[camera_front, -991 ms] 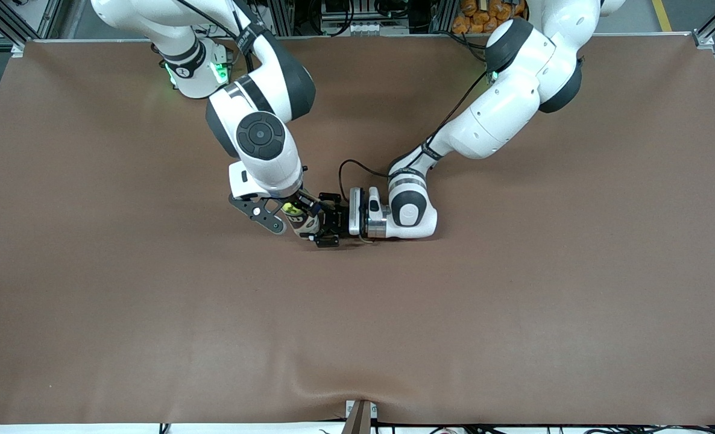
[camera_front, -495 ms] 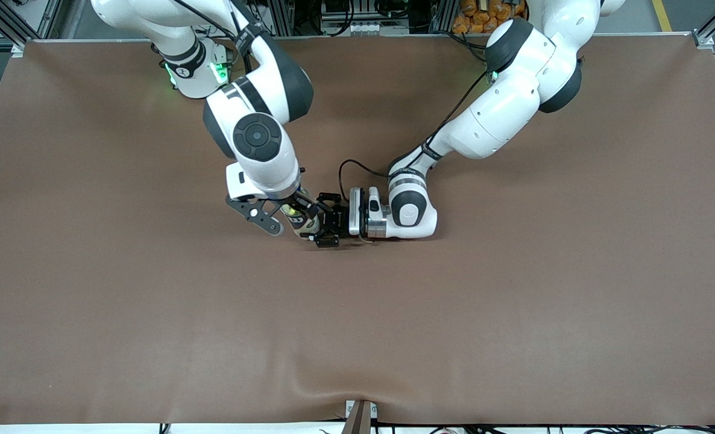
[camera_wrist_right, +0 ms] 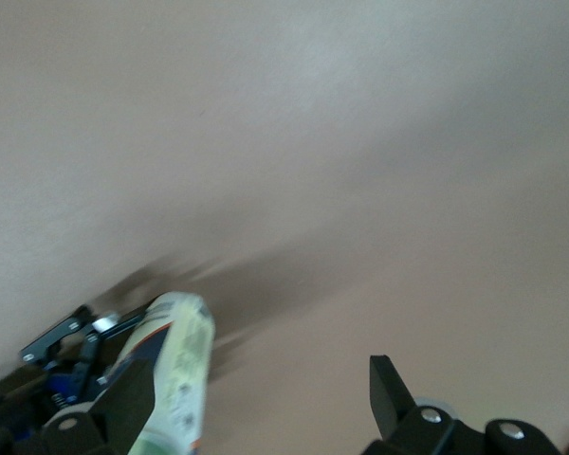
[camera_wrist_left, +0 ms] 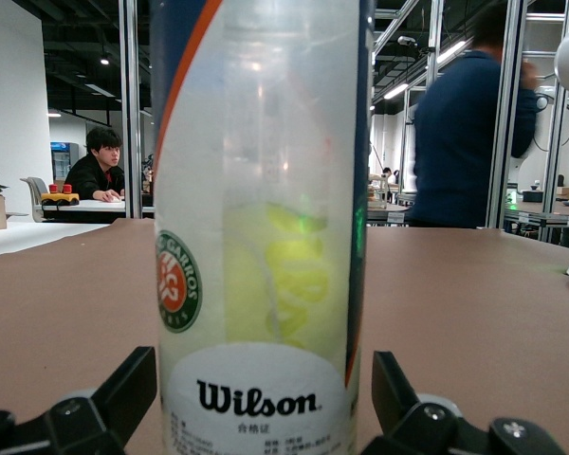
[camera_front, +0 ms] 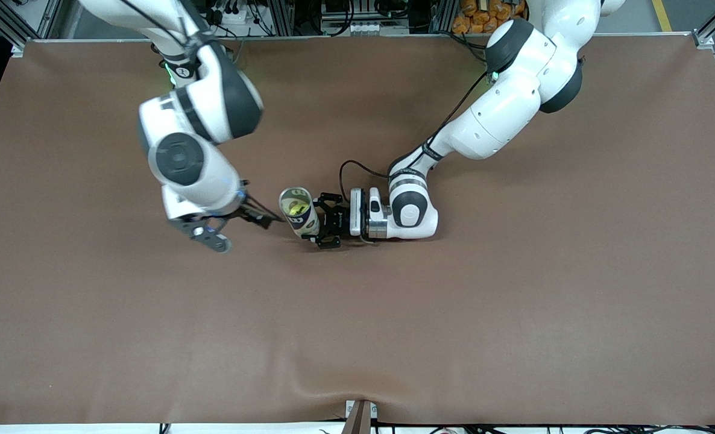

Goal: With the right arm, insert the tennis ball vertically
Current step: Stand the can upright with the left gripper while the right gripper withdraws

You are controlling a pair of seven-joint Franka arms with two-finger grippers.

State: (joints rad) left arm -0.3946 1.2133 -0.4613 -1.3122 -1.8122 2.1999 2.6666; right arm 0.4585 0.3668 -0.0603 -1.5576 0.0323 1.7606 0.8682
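A clear Wilson tennis-ball tube (camera_front: 300, 214) stands upright on the brown table with its mouth open. A yellow-green tennis ball (camera_front: 296, 208) sits inside it. The left wrist view shows the tube (camera_wrist_left: 261, 190) and the ball (camera_wrist_left: 289, 280) through its wall. My left gripper (camera_front: 327, 226) lies low on the table and is open around the tube's lower part, one finger on each side (camera_wrist_left: 123, 398). My right gripper (camera_front: 264, 218) is open and empty, beside the tube toward the right arm's end of the table. The right wrist view shows the tube (camera_wrist_right: 171, 379) beside its open fingers (camera_wrist_right: 394, 393).
The brown table mat (camera_front: 454, 313) spreads wide around the tube. The left arm's wrist (camera_front: 406, 211) rests low beside the tube. A small fixture (camera_front: 360, 416) sits at the table edge nearest the front camera.
My right gripper was over the tube's mouth with the ball; it has let go and swung away toward the right arm's end. The ball now sits inside the tube. The left arm has not moved.
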